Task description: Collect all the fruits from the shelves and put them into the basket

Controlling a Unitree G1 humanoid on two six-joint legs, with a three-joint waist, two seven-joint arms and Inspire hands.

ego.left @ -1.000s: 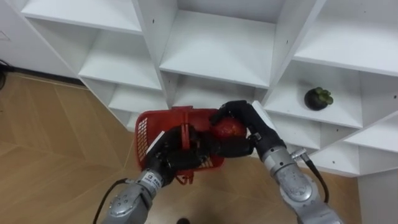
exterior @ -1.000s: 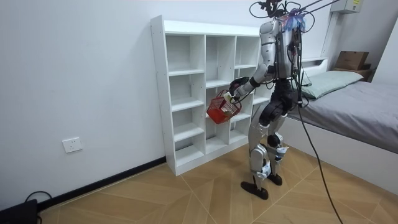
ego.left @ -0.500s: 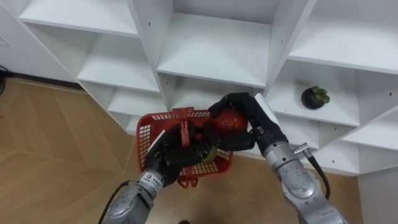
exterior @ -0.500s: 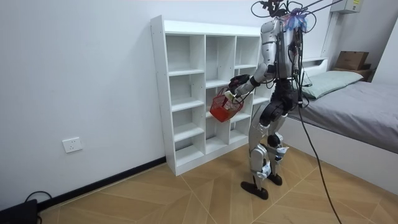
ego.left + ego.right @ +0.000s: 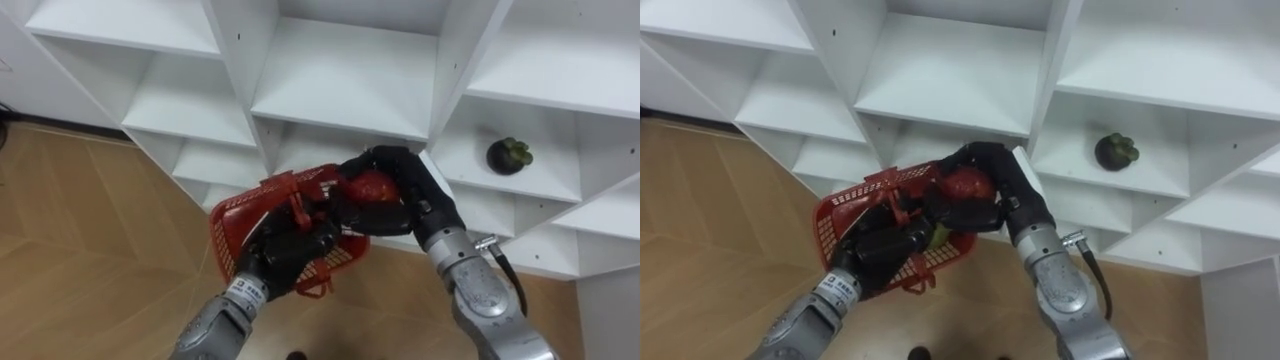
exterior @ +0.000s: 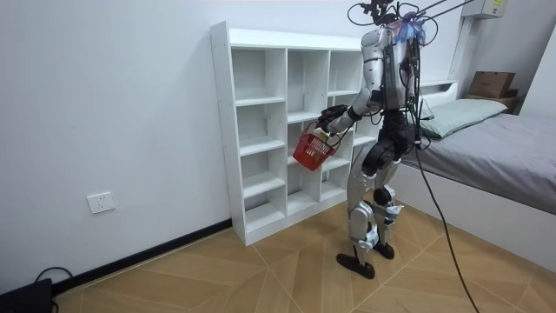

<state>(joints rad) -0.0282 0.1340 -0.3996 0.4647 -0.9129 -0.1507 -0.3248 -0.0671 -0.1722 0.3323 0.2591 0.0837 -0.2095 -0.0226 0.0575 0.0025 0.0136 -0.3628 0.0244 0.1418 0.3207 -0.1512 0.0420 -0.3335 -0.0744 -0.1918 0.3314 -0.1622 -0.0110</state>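
1. Red basket, tilted, with the left hand clamped round its handle.
2. Right hand is curled round a red fruit above the basket's rim (far side).
3. Dark fruit sits on a shelf, right of the basket.

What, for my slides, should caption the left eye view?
Right robot hand holds red fruit over the red basket in the left robot hand.

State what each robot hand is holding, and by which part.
The left hand grips the red basket by its handle. The right hand clasps a red fruit, fingers curled over its top, at the basket's rim.
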